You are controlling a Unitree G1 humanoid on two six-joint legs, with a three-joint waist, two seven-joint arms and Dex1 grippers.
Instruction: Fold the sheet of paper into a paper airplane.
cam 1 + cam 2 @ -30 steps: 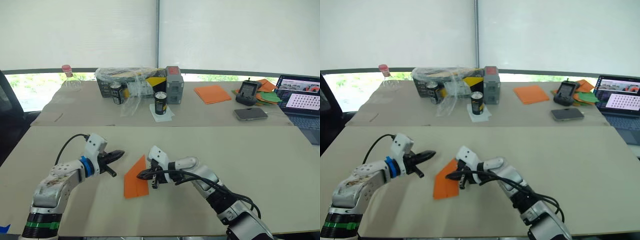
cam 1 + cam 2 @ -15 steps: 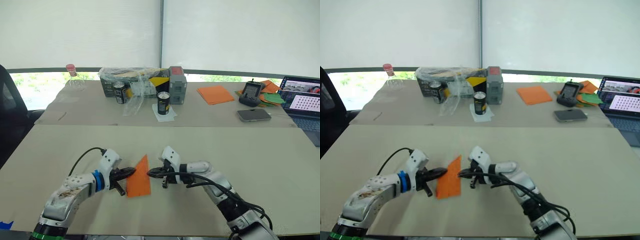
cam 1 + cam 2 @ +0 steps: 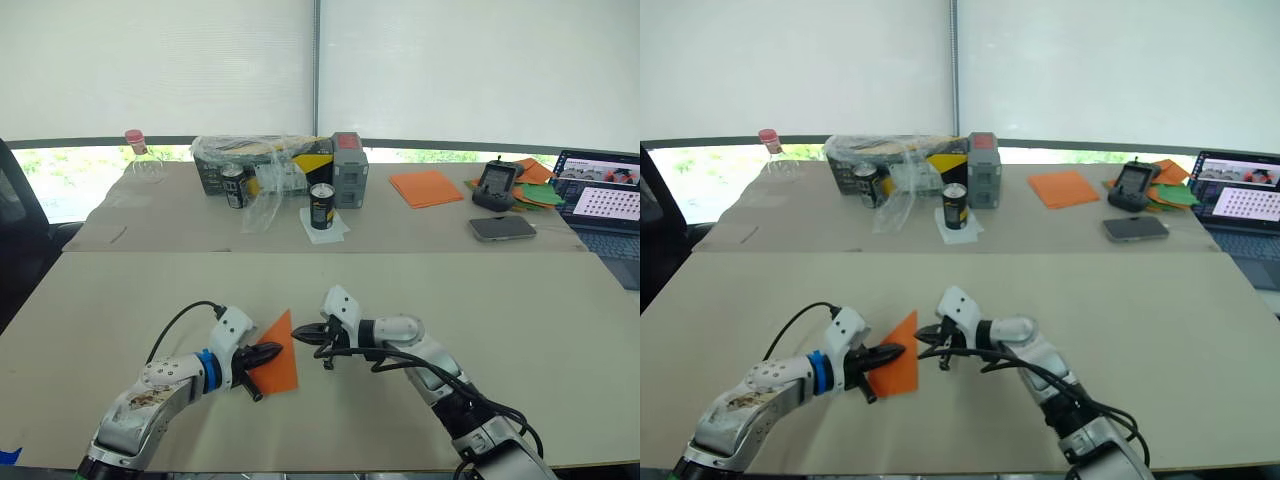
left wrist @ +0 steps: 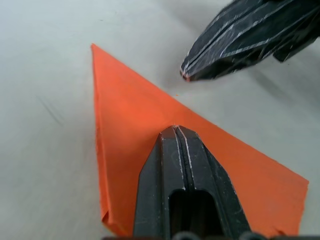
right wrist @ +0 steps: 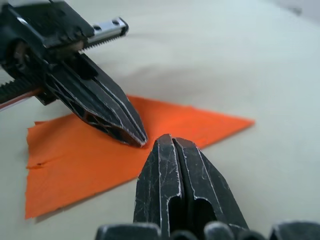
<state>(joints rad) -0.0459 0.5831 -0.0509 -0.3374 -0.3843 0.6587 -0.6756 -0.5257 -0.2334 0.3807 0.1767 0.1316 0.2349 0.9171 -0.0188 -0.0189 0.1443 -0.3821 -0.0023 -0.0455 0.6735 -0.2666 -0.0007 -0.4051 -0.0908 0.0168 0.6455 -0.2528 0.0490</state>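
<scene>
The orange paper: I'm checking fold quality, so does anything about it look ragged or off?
The paper airplane lies flat as a pointed wedge, but its blunt end is uneven, with a small crumpled corner and a tiny nick along that edge.

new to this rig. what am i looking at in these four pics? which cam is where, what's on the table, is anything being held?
It is a two-armed humanoid robot at a table. The two wide pictures come from a stereo camera on its head, looking down over both arms. The two close pictures come from cameras on each wrist, looking along that arm's own black fingers.

On the near table lies the paper airplane, a bright-orange sheet folded to a pointed wedge. The left claw is shut, its tip over the paper, pressing rather than gripping. The right claw is shut too, just off the paper's edge. Nothing is lifted.

At the far end: cans, a plastic-wrapped box, orange sheets, a phone, a laptop.
</scene>
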